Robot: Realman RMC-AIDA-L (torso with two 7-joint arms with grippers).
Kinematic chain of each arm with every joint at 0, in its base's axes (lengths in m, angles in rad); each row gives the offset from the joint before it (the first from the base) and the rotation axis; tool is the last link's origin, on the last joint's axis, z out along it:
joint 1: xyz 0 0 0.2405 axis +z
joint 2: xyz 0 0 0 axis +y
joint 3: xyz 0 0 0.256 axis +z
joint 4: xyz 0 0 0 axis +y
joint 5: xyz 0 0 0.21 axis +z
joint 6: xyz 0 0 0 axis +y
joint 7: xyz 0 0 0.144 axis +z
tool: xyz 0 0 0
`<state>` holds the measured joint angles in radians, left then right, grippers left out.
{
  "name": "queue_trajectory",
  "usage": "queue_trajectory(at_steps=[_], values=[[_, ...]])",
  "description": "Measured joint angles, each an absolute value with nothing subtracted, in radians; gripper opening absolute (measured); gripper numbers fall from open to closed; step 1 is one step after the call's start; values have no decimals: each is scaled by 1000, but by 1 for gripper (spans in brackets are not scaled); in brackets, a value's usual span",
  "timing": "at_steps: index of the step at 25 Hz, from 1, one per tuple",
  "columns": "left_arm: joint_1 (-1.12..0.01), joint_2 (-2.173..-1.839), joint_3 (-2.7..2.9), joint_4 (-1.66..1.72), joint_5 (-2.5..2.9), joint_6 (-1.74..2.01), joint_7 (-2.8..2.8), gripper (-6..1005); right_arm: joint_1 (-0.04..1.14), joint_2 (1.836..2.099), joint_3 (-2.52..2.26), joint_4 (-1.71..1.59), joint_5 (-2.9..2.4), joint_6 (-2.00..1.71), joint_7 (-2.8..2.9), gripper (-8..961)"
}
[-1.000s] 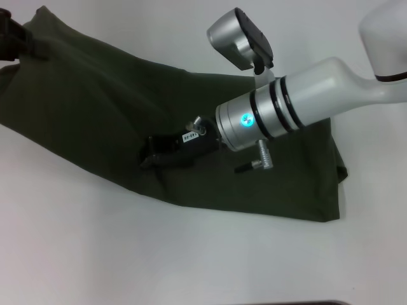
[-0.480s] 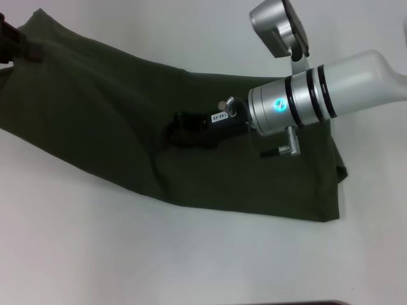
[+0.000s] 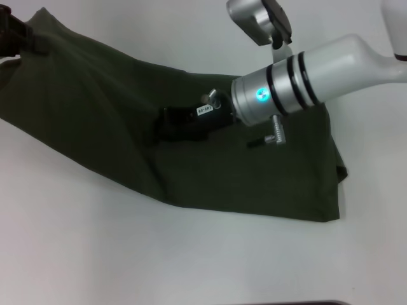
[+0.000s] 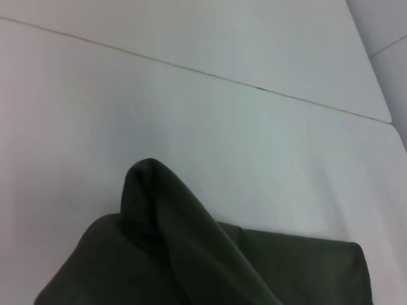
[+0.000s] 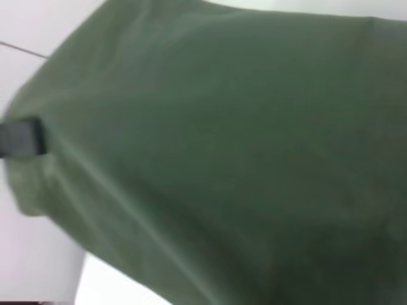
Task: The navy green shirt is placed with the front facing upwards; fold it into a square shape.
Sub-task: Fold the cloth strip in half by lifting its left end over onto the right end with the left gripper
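One white table [image 3: 95, 254] carries one navy green shirt [image 3: 95, 127], a long band from upper left to lower right of the head view. Two grippers: the right gripper [image 3: 166, 125] hovers at centre, grip impossible to tell; the left gripper [image 3: 11, 35] pinches the upper-left corner.

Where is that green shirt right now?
In the head view, the navy green shirt lies across the white table, its far-left corner at the left gripper.

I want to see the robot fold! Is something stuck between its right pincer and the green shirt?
Nothing visible is. The right pincer sits directly over the middle of the navy green shirt, with no other object between them.
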<state>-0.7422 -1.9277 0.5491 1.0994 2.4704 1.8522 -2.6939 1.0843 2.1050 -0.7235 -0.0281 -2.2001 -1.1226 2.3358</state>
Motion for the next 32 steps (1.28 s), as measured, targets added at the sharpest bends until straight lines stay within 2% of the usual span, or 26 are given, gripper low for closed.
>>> queue_trajectory(at_steps=[6, 13, 14, 32], values=[[-741, -1926, 556, 1084, 2472, 1849, -2694, 73, 1038, 2103, -701, -106, -2175, -1226, 2340, 6], [-747, -1930, 564, 1094, 2472, 1854, -2697, 73, 1084, 2112, -737, -38, -2166, -1141, 2337, 6], [-788, -1945, 575, 1141, 2449, 1869, -2705, 72, 1091, 2102, -756, -28, -2166, -1153, 2340, 6], [-791, -1954, 575, 1161, 2441, 1873, -2708, 71, 1073, 2115, -891, -35, -2169, -1043, 2426, 5]])
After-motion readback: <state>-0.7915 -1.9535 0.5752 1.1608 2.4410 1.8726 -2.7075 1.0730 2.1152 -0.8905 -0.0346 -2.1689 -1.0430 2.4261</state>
